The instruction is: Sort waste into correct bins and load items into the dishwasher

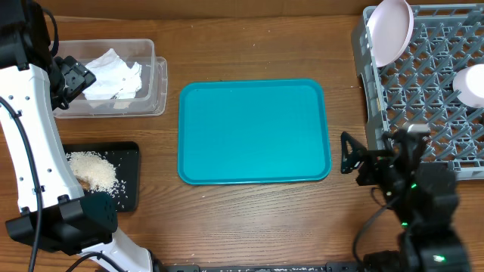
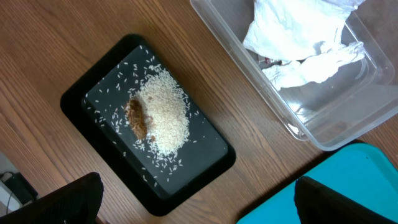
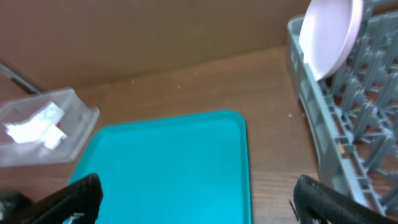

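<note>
A crumpled white napkin point(image 1: 113, 72) point(image 2: 298, 43) lies in the clear plastic tub point(image 1: 155, 91) point(image 2: 348, 124) at the back left. In front of it, the black tray point(image 1: 130, 181) point(image 2: 205, 155) holds a heap of rice point(image 2: 166, 115) and a brown food scrap point(image 2: 137, 119). The grey dish rack point(image 1: 423, 98) point(image 3: 348, 118) at the right holds an upright pale pink plate point(image 1: 391, 30) point(image 3: 329, 34) and a white round dish point(image 1: 473, 83) cut off by the frame edge. My left gripper point(image 1: 73, 78) point(image 2: 199, 202) hangs open and holds nothing, above the tub and black tray. My right gripper point(image 1: 348, 155) point(image 3: 199, 199) is open and holds nothing, between the teal tray and rack.
A flat teal serving tray point(image 1: 253, 132) point(image 3: 168, 168) lies bare in the middle of the wooden table. The left arm's white links point(image 1: 34, 151) stand along the left edge, partly over the black tray.
</note>
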